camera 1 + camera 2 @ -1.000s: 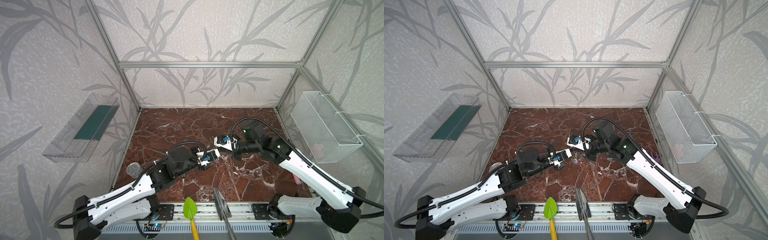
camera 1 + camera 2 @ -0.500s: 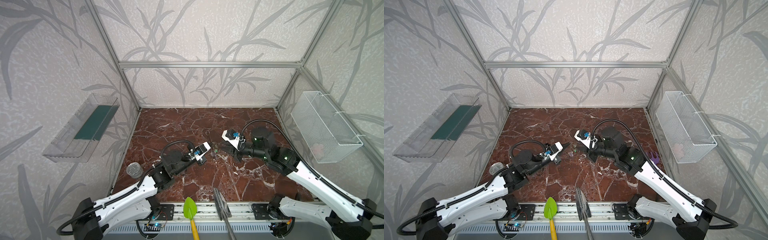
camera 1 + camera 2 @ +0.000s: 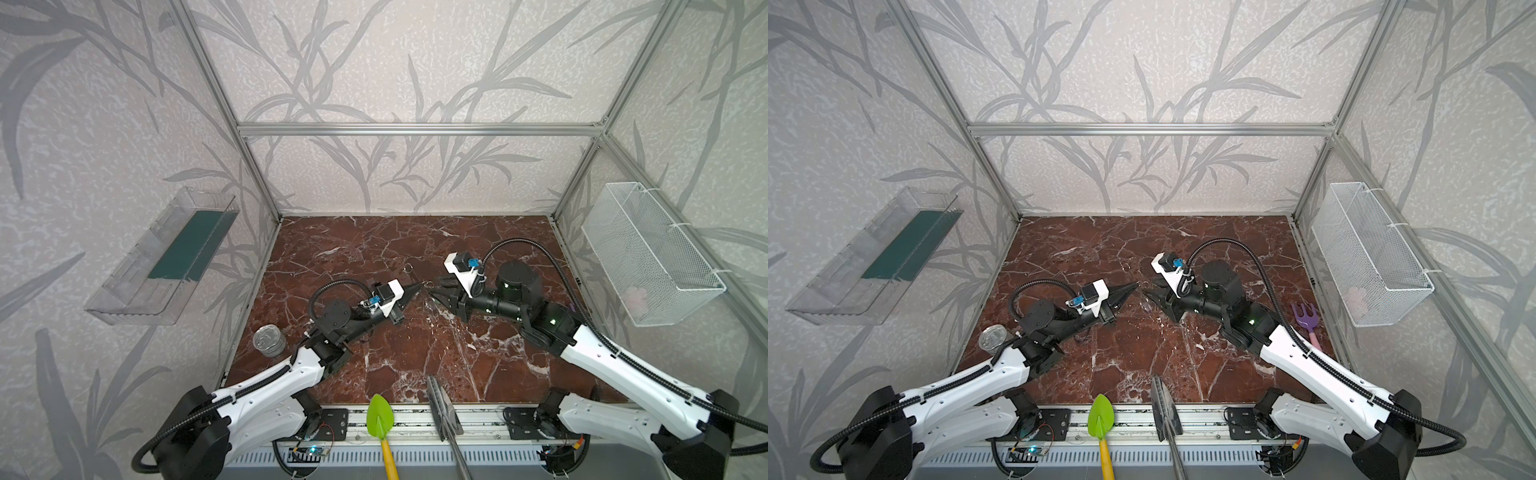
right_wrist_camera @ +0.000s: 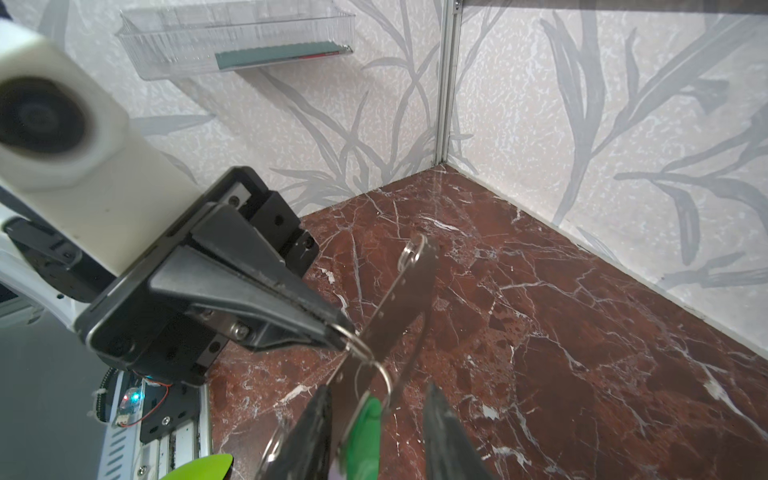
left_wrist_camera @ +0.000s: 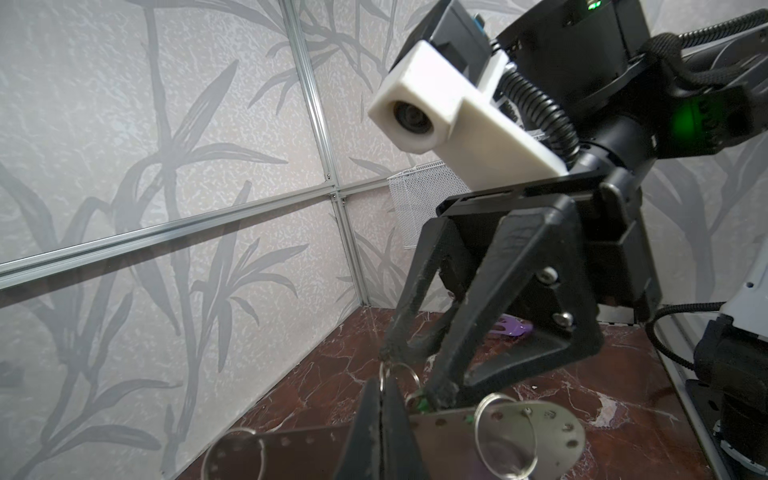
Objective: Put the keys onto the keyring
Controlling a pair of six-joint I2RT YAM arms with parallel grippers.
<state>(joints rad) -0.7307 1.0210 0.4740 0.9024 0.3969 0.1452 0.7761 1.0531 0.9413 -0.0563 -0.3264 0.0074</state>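
Note:
The left gripper (image 5: 384, 376) is shut on the thin metal ring (image 5: 400, 371) of the keyring. Its flat grey tag (image 4: 401, 297) hangs from that ring above the floor, with more rings along its edge. A green key (image 4: 365, 432) dangles from the ring between the fingers of the right gripper (image 4: 376, 390), which is open, with a gap on each side of the key. In both top views the left gripper (image 3: 417, 287) and the right gripper (image 3: 433, 293) meet tip to tip at mid-floor. The keyring is barely visible there.
A silver tin can (image 3: 269, 340) stands by the left wall. A green shovel (image 3: 380, 419) and a dark flat tool (image 3: 444, 411) lie at the front edge. A purple rake (image 3: 1306, 318) lies at the right. A wire basket (image 3: 648, 257) hangs on the right wall and a clear tray (image 3: 166, 257) on the left wall.
The right gripper has gone from shut to open and drawn back a little to the right. The left gripper stays shut and has shifted slightly.

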